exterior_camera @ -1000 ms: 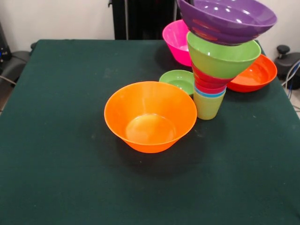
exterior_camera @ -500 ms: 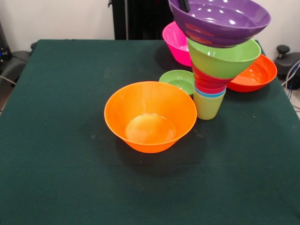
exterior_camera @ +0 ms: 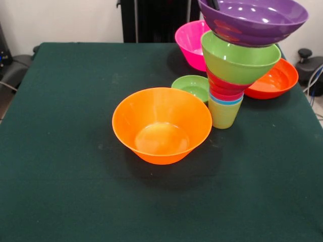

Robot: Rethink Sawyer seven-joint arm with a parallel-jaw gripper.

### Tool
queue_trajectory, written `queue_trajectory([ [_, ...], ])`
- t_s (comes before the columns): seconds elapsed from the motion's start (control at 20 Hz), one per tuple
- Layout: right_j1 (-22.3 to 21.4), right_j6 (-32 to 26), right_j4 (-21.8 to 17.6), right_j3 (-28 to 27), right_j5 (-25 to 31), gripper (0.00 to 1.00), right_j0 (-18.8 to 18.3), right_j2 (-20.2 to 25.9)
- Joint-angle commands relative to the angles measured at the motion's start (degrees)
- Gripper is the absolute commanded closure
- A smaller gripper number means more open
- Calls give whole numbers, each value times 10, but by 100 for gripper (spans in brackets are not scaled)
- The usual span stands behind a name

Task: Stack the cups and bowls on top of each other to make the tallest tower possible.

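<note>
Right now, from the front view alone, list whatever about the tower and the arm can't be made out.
- End effector: only a dark tip shows at the purple bowl's rim; the top edge cuts off the rest.
- Pink bowl: its right side is hidden behind the tower's lime green bowl.
- Blue cup: only a thin rim shows above the yellow-green cup.
- Red-orange bowl: its left part is behind the tower.

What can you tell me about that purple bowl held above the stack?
The purple bowl is round, wide and shallow, of glossy plastic with bright glints inside. The gripper holds it upright in the air above the tower, its base clear of the lime green bowl below, and it overhangs that bowl toward the picture's right. A thin dark part reaches down over its rim at the picture's top; it is a finger of the gripper holding the bowl.
</note>
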Motion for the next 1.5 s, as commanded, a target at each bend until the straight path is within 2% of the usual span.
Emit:
queue_trajectory([
  [0.05,38,138,2,37,-39,100,2,32],
  [0.4,47,143,1,56,-56,100,1,37],
  [0.8,41,143,1,75,-66,100,18,22],
  [1.5,66,114,-20,67,-76,100,16,-8],
])
